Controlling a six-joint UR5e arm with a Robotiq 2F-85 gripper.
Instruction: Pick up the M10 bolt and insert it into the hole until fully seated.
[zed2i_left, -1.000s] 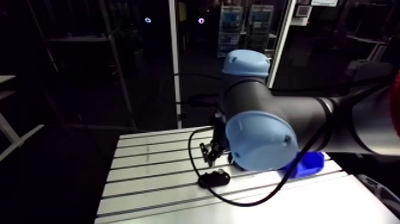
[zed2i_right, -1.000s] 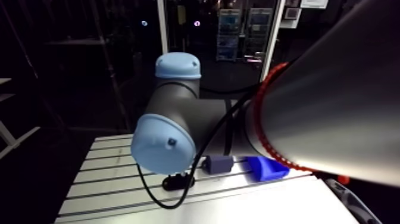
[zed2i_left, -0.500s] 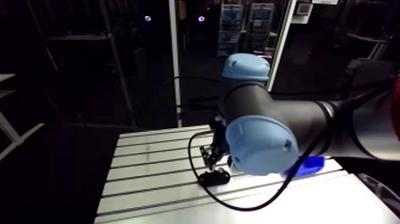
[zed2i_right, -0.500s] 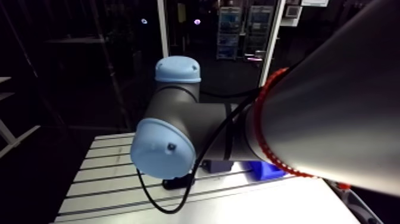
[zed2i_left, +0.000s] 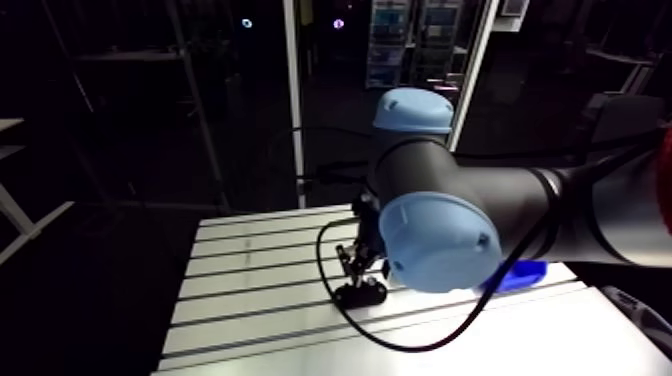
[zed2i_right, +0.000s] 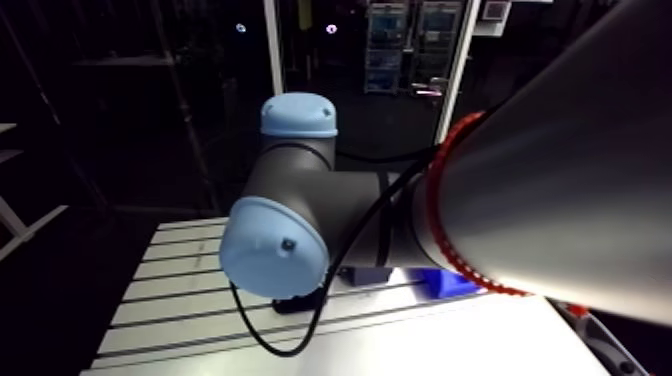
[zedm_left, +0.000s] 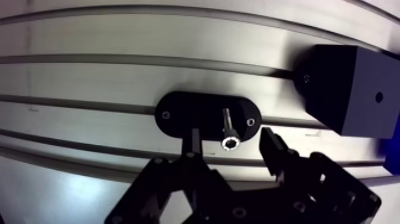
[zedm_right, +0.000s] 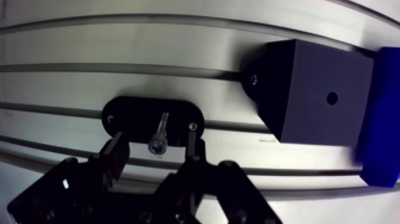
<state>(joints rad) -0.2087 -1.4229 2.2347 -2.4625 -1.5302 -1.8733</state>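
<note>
In the wrist view a silver socket-head bolt (zedm_left: 228, 126) stands upright in a black oval holder (zedm_left: 178, 113) that is fixed to the slotted table. My gripper (zedm_left: 231, 133) hangs just over it and is open. One fingertip (zedm_left: 195, 138) sits on each side of the bolt head with a clear gap, touching nothing. To one side stands a dark block (zedm_left: 351, 83) with a small round hole (zedm_right: 331, 97) in its face. In the arm view the gripper (zed2i_left: 357, 262) is low over the holder (zed2i_left: 360, 293).
A blue bin (zedm_right: 381, 119) lies just beyond the dark block, and shows behind the elbow in the arm view (zed2i_left: 520, 272). The aluminium table (zedm_left: 89, 77) has long slots running across. My own elbow and upper link fill much of the arm view.
The gripper has come down closer to the oval holder, and the arm camera has shifted a little. The bolt and holder have stayed put.
</note>
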